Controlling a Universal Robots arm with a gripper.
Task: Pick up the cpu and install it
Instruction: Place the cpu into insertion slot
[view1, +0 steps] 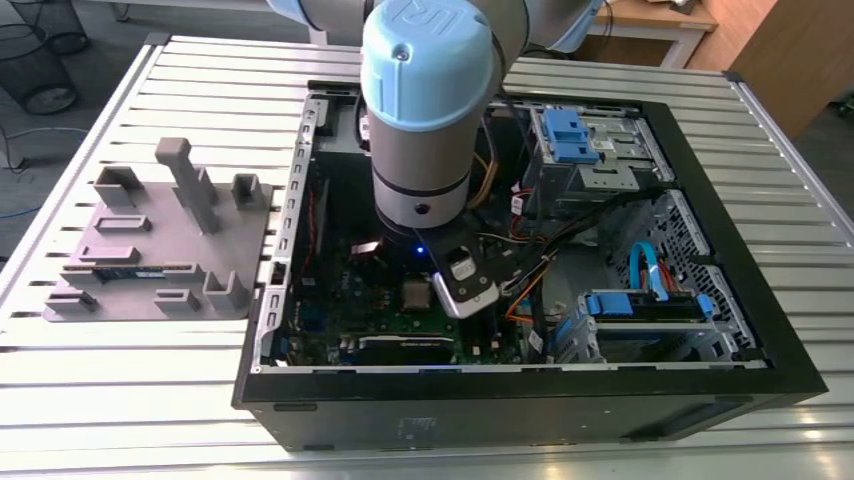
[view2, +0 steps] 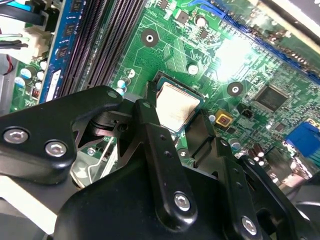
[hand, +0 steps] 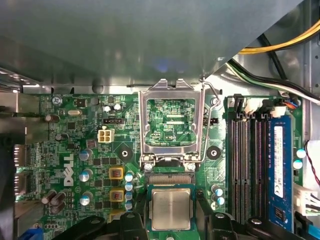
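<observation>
Seating looks to be the step in hand. In the first wrist view the cpu is held just above the socket on the green motherboard, silver top up, its pale rim running parallel with the socket walls. The gripper straddles it. Its black fingers are set one on each side, and as far as I can judge they are closed on the chip's edges, holding it.

The hinged metal frame is swung open just beside the chip, clear of it. The memory slots run along the socket's other side.

From where I stand, the arm reaches down into the open computer case, and a grey fixture tray sits well apart on the exterior view's left.

Done well, I'd say this step calls for a level chip and square corners. It wants no sideways drag across the contacts, and no downward push from the fingers.
</observation>
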